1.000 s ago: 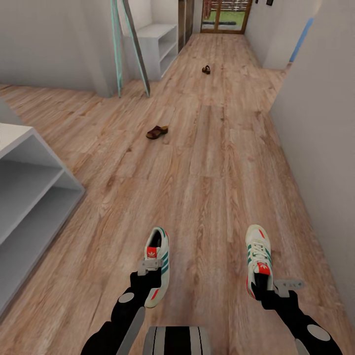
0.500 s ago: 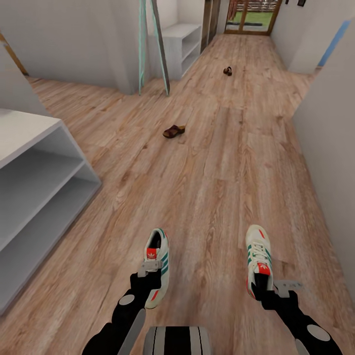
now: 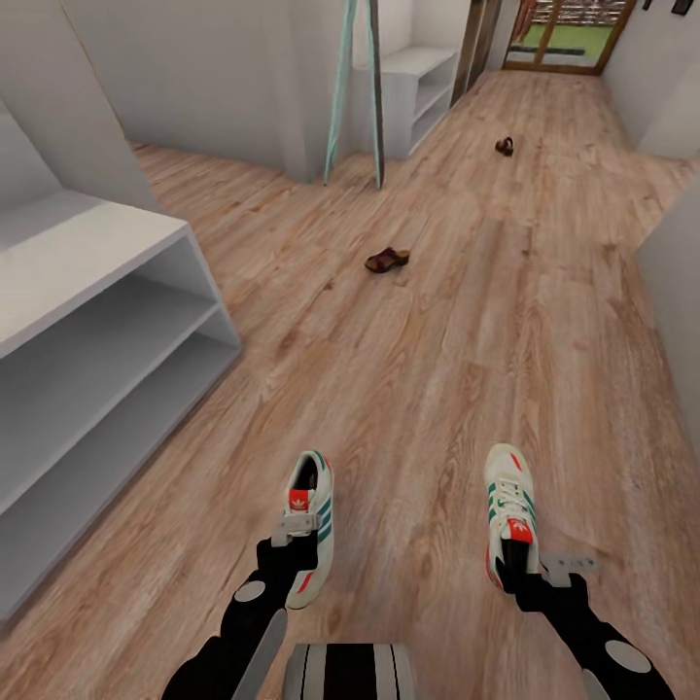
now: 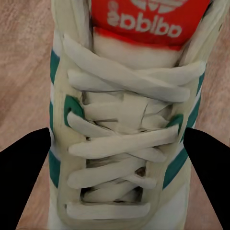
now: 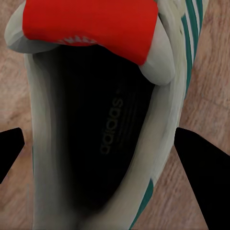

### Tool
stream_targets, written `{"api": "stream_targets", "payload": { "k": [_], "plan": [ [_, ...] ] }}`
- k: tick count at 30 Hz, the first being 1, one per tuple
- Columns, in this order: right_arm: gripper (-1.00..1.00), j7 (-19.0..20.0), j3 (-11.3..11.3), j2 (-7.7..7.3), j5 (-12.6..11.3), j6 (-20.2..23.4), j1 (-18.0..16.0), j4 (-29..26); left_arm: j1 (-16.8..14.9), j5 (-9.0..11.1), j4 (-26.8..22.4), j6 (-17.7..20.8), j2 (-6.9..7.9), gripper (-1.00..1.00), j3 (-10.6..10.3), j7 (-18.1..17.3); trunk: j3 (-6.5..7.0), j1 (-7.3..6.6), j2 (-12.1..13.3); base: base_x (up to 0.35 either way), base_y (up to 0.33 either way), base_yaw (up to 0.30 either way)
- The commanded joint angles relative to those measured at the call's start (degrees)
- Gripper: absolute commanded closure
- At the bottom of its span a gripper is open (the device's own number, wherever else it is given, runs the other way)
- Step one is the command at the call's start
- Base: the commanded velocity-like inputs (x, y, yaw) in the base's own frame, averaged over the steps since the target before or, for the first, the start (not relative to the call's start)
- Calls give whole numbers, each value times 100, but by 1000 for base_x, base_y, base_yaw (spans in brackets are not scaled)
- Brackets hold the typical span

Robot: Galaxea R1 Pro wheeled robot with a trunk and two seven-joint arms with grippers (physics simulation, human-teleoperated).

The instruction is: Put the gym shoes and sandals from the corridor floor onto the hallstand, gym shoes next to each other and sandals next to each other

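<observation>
Both jaws are closed on shoes: we see our left gripper clamped across the laced middle of the left sneaker, its dark fingers pressed to either side of the upper in the left wrist view, and our right gripper holding the right sneaker at its heel end, with black fingers flanking the dark opening in the right wrist view. We carry the 2 sneakers well apart from each other, the left one's toe pointing toward us and the right one's away, over the floor, which is light brown wood-grain planking running the length of the corridor. At our left stands the shoe rack, a low grey-white unit with a flat top and 2 open shelf levels; its shelves and top look bare. Farther ahead, 1 brown sandal lies on the planks near the middle of the corridor, and the other sandal lies well beyond it, small and hard to make out. Past the rack, a tall teal-edged frame leans by a wall corner, just beside a white shelf unit. A glazed wooden door closes the far end, and pale walls line both sides.
</observation>
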Motion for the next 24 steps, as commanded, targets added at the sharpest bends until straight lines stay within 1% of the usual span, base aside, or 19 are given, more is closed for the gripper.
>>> {"api": "stream_targets", "payload": {
  "k": [1, 24],
  "plan": [
    [100, -3, 1, 0, 2, 0, 0, 0, 0, -2, 0, 0, 0, 100, 0, -1, 0, 0, 0, 0, 0, 283],
    [100, -3, 3, 0, 11, 0, 0, 18, 0, -2, 0, -4, 0, 100, 0, -1, 0, 0, 0, 0, 0, 283]
  ]
}}
